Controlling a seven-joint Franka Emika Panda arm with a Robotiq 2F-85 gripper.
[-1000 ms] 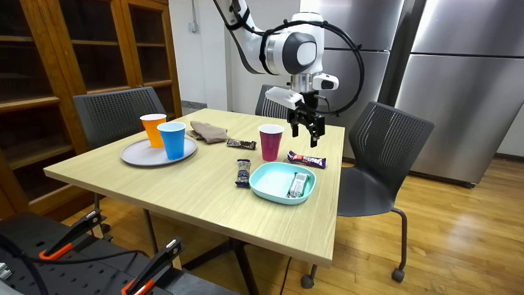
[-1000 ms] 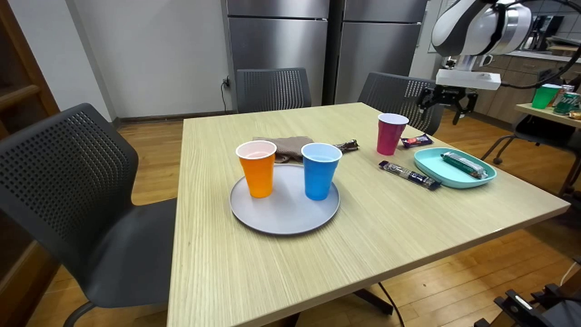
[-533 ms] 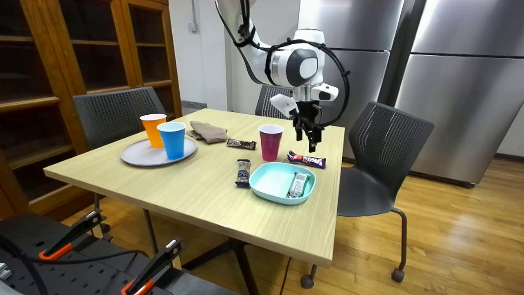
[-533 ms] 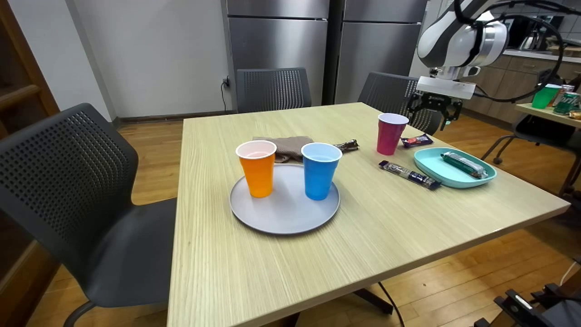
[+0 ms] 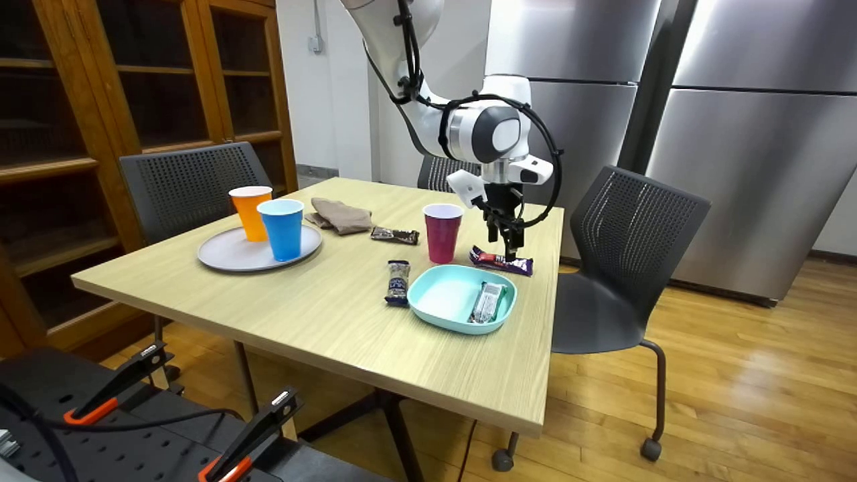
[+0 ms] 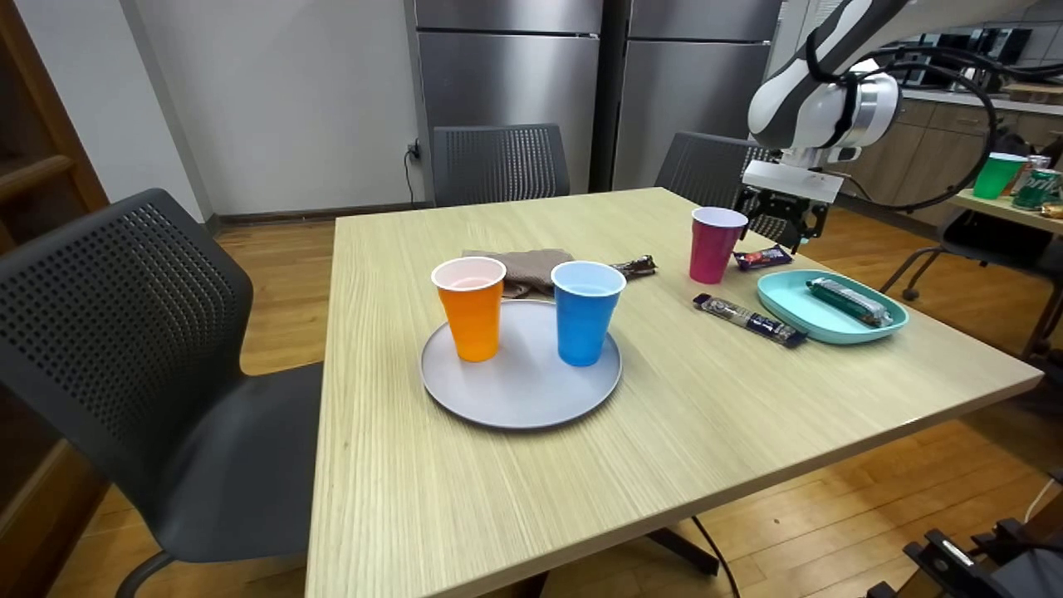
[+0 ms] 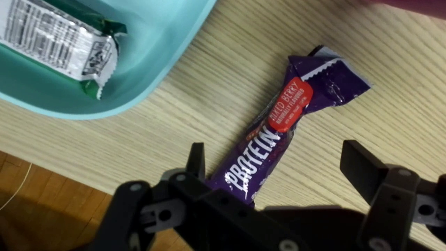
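My gripper [image 7: 273,153] is open and empty, low over a purple protein bar [image 7: 256,155]. In the wrist view the bar lies aslant between the spread fingers; a gripper link hides its near end. In an exterior view the gripper [image 5: 502,245] is just above the bar [image 5: 521,266], one fingertip overlapping it in the picture. In an exterior view the gripper [image 6: 762,237] hangs behind and right of the magenta cup [image 6: 716,249], over the bar [image 6: 764,258]. Any touch cannot be told. A turquoise dish [image 7: 146,83] beside the bar holds a green-and-silver bar [image 7: 59,42].
The magenta cup [image 5: 442,234] stands close beside the gripper. A dark-blue bar [image 5: 398,282] lies left of the turquoise dish [image 5: 428,311]. A brown bar [image 5: 395,235] and cloth [image 5: 341,215] lie farther off. A grey plate [image 6: 519,407] holds orange [image 6: 473,320] and blue cups [image 6: 585,324]. Chairs surround the table.
My gripper has come down toward the purple bar. In an exterior view it has also moved left, closer to the magenta cup. The things on the table have not moved.
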